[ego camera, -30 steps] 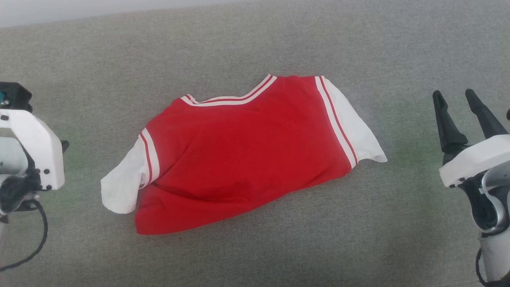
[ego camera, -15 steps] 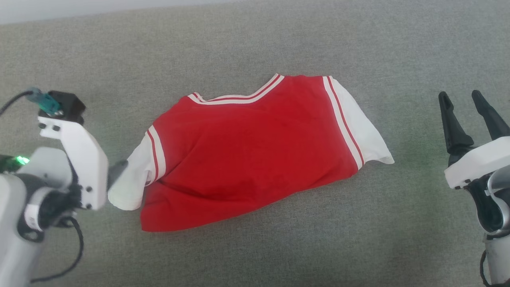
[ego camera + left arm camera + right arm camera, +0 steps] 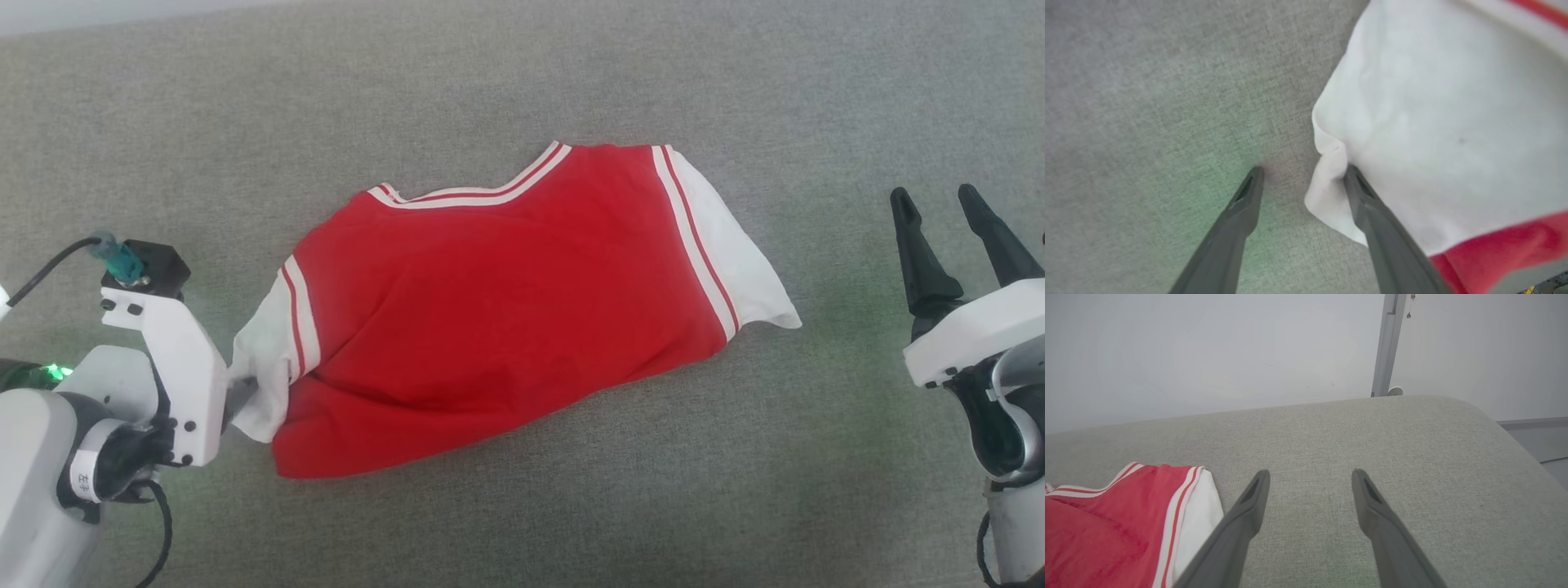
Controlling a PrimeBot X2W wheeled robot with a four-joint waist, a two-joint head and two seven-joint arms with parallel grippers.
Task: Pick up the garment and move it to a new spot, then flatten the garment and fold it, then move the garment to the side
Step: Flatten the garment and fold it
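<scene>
Head view: the garment [image 3: 506, 302] lies near the middle of the grey cushion [image 3: 522, 73], red body spread out with some creases, a white sleeve at each end. The left gripper [image 3: 243, 398] is at the cuff of the left sleeve [image 3: 265, 367]. Its fingertips are mostly hidden behind the wrist housing, so contact is hard to judge here. The right gripper [image 3: 932, 193] waits well apart on the right, jaws wide and empty.

Left wrist view: the jaws stand wide, clamping nothing. One finger [image 3: 1241, 212] rests on bare cushion. The other [image 3: 1380, 220] touches the cuff's edge, and only a small fold of white cloth lies between them.

Right wrist view: the open fingers point across bare cushion, with the garment's right sleeve to their left.

The step looks like taking hold of the left sleeve. To do it well, push a little deeper so more of the cuff sits between the fingers. Keep the tips low against the cushion, then close. A grip on that thin fold alone would probably slip when lifted.
</scene>
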